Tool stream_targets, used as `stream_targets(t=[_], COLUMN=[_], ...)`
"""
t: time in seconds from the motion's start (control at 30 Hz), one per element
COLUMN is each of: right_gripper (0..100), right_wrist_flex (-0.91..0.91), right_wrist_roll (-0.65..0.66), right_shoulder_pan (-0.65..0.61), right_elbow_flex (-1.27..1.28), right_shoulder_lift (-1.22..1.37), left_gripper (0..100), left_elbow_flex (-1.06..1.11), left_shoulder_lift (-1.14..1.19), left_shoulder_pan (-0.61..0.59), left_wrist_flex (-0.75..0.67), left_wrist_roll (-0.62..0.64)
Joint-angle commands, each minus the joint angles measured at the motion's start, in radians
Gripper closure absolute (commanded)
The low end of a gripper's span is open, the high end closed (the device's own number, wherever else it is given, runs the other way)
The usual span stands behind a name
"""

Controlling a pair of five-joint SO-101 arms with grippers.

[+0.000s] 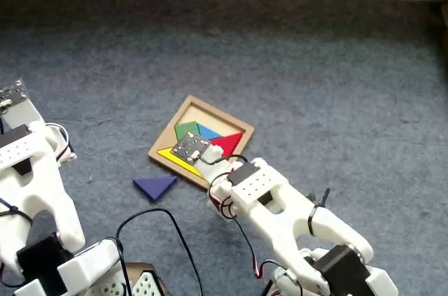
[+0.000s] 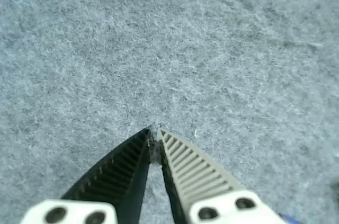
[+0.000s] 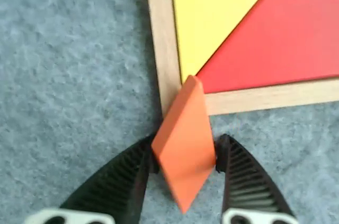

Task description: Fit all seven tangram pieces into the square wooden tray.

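The right pincer (image 3: 185, 151) was clamped on an orange piece (image 3: 183, 142), a slanted four-sided tile held on edge and tilted between the two dark fingers (image 3: 132, 176). The tile's far tip lay over the corner of the wooden tray (image 3: 163, 49), just where the yellow triangle (image 3: 220, 12) and the red triangle (image 3: 280, 44) met inside the rim; whether the tip touched the wood could not be told. From above, the right arm came in from five o'clock, its wrist over the tray's (image 1: 162, 143) six o'clock corner. A green piece (image 1: 186, 130) and a blue piece (image 1: 208, 133) also sat in the tray. A dark blue triangle (image 1: 155, 186) lay flat on the grey table (image 1: 315, 79), near the tray at about seven o'clock. The left pincer (image 2: 155, 138) had its fingers together, tips touching, gripping nothing, above bare grey cover at the table's eight o'clock side.
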Motion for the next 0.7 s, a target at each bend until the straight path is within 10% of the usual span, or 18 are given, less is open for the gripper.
stream_targets(t=[0.0,0.67], right_gripper=[89.1,90.4], right_wrist_flex=[-0.013,0.084], right_wrist_roll=[0.034,-0.017], right_shoulder_pan=[-0.008,0.107], right_elbow_flex=[-0.004,-0.111], right_shoulder_lift=[0.01,0.01], left_gripper=[99,99], left_elbow_flex=[-0.004,-0.004], left_shoulder_lift=[-0.033,-0.033], left_shoulder_pan=[0.024,0.024], left_wrist_flex=[-0.014,-0.014], left_wrist_roll=[-0.008,-0.008])
